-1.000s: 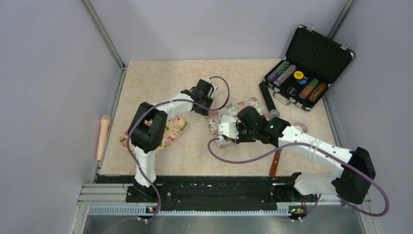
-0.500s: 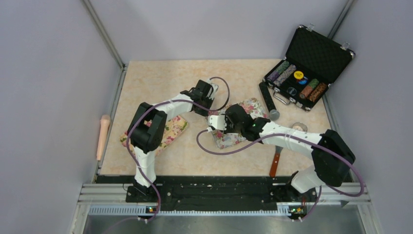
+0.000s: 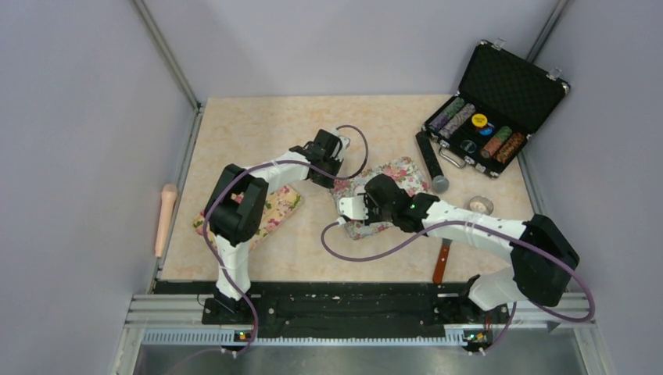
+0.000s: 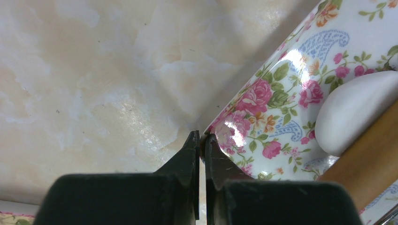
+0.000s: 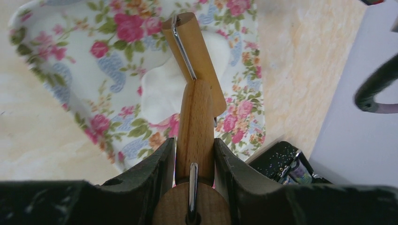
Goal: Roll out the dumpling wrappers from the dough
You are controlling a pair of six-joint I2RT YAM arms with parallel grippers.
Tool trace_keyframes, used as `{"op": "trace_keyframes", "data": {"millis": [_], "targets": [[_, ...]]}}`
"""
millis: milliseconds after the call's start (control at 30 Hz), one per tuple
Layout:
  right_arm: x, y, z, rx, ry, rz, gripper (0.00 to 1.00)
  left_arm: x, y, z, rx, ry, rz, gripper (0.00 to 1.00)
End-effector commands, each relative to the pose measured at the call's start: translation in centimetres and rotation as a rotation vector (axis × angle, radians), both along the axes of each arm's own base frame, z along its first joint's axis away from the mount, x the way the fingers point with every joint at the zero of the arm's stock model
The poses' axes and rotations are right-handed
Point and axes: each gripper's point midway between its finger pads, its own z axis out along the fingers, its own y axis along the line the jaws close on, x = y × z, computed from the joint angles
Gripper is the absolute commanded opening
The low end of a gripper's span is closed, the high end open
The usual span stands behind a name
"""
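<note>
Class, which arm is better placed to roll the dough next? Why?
Right. The right pincer grips the wooden roller over the dough on the floral mat; the left pincer is shut at the mat's edge.

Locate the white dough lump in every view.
Top external: not discernible, likely under the right gripper.
Left wrist: dough at the right edge, beside the wooden roller.
Right wrist: centre, beneath the roller's barrel.
Shared landmark: the floral mat under it.

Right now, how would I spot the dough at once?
Find the flowered mat in the middle of the table. On it lies the dough, a smooth white lump partly under the wooden roller that the right gripper holds. Unlike the mat around it, it carries no flowers.
</note>
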Motion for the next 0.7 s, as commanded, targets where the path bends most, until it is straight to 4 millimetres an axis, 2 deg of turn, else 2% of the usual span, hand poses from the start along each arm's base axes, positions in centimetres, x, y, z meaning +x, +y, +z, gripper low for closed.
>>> {"op": "trace_keyframes", "data": {"millis": [0, 167, 267, 367, 533, 667], "targets": [[-8.0, -4.3, -6.5, -0.221, 0.324, 0.095, 0.00, 1.7, -0.6, 3.8, -0.031, -0.125, -0.015, 0.00], [-8.9, -5.2, -7.6, -0.260, 0.355, 0.081, 0.00, 1.7, -0.6, 3.9, -0.032, -0.127, -0.014, 0.00], [-9.6, -5.4, -7.4, -0.268, 0.382, 0.087, 0.00, 1.6, -0.6, 4.0, -0.032, -0.127, -0.015, 0.00], [-9.5, -4.5, -5.7, -0.228, 0.378, 0.094, 0.00, 1.6, -0.5, 4.2, -0.033, -0.131, -0.014, 0.00], [-10.0, -2.8, -1.6, -0.132, 0.393, 0.145, 0.00, 1.6, -0.5, 4.3, -0.031, -0.134, -0.014, 0.00], [-9.6, -2.5, 0.1, -0.112, 0.363, 0.143, 0.00, 1.6, -0.5, 4.3, -0.032, -0.134, -0.014, 0.00]]}}
